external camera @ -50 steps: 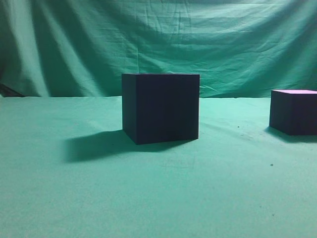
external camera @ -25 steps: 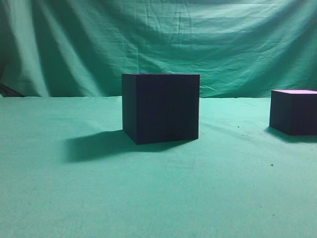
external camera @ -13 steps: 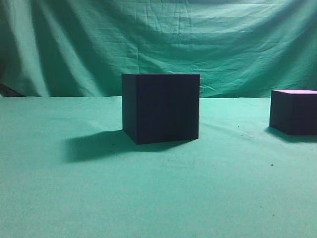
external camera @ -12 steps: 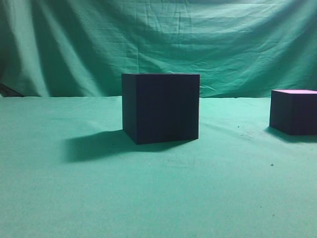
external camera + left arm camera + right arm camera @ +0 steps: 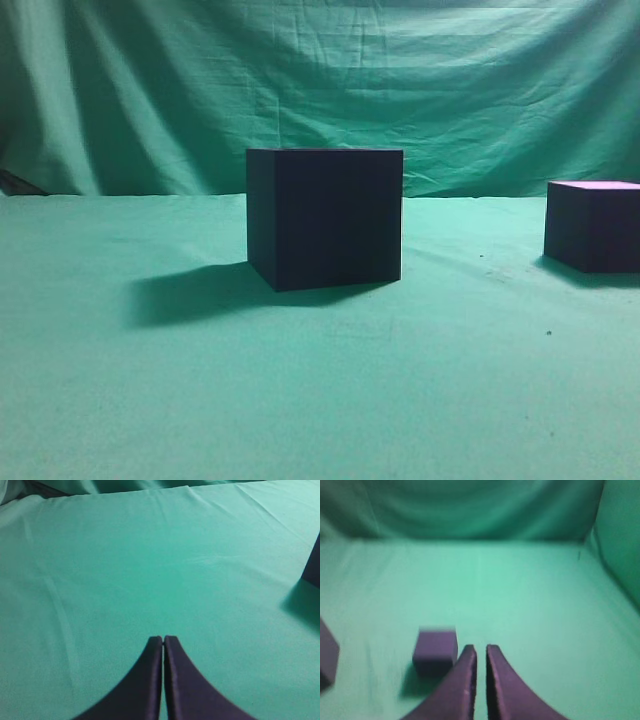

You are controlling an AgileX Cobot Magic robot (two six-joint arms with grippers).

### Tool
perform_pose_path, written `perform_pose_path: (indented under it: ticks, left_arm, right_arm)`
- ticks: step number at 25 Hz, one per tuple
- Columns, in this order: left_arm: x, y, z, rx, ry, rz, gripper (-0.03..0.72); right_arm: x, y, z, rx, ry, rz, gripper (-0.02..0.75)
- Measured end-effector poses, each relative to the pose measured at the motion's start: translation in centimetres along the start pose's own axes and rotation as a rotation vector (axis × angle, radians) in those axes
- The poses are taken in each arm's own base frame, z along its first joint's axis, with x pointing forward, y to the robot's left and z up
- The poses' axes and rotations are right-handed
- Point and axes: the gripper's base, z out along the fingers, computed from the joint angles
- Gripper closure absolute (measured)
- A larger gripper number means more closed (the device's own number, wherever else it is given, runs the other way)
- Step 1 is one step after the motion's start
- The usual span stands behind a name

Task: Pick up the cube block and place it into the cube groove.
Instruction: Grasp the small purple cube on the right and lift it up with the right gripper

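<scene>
The cube groove (image 5: pixel 325 218), a large near-black box, stands mid-table in the exterior view. Its edge shows at the right of the left wrist view (image 5: pixel 315 565) and at the left of the right wrist view (image 5: pixel 326 660). The cube block (image 5: pixel 593 228), small and dark purple with a pink top, sits at the far right. In the blurred right wrist view the cube block (image 5: pixel 435 652) lies just left of my right gripper (image 5: pixel 480 648), whose fingers are together with a thin slit and empty. My left gripper (image 5: pixel 163 638) is shut and empty over bare cloth. No gripper shows in the exterior view.
Green cloth (image 5: pixel 320 400) covers the table, and a draped green backdrop (image 5: pixel 320 80) rises behind it. The cloth wall also stands at the right of the right wrist view (image 5: pixel 620 540).
</scene>
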Motion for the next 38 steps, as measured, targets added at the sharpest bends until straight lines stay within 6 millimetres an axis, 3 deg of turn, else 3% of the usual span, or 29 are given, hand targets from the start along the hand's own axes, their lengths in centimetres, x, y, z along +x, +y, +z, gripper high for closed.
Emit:
perform_pose_path:
  ticks: [5, 12, 17, 23, 26, 32, 34, 38]
  left_arm:
    - [0.0, 0.0, 0.0, 0.000, 0.000, 0.000, 0.688]
    - [0.0, 0.0, 0.0, 0.000, 0.000, 0.000, 0.688]
    - [0.0, 0.0, 0.0, 0.000, 0.000, 0.000, 0.688]
    - [0.0, 0.0, 0.0, 0.000, 0.000, 0.000, 0.688]
    - [0.0, 0.0, 0.0, 0.000, 0.000, 0.000, 0.688]
    - [0.0, 0.0, 0.0, 0.000, 0.000, 0.000, 0.688]
    - [0.0, 0.0, 0.0, 0.000, 0.000, 0.000, 0.688]
    - [0.0, 0.0, 0.0, 0.000, 0.000, 0.000, 0.688]
  right_arm:
    - [1.0, 0.2, 2.1, -0.023, 0.316, -0.002, 0.691]
    - [-0.4, 1.7, 5.3, -0.156, 0.695, -0.100, 0.691]
    - [-2.2, 3.4, 9.0, -0.214, 0.809, -0.150, 0.691]
    - [-2.9, 4.5, 14.2, -0.212, 0.856, -0.157, 0.691]
    - [-2.9, 4.8, 16.5, -0.212, 0.838, -0.167, 0.552]
    - [-2.5, 5.5, 20.4, -0.206, 0.810, -0.169, 0.140]
    - [-2.0, 5.6, 21.7, -0.204, 0.826, -0.170, 0.078]
    - [-0.7, 5.9, 24.0, -0.200, 0.866, -0.171, 0.095]
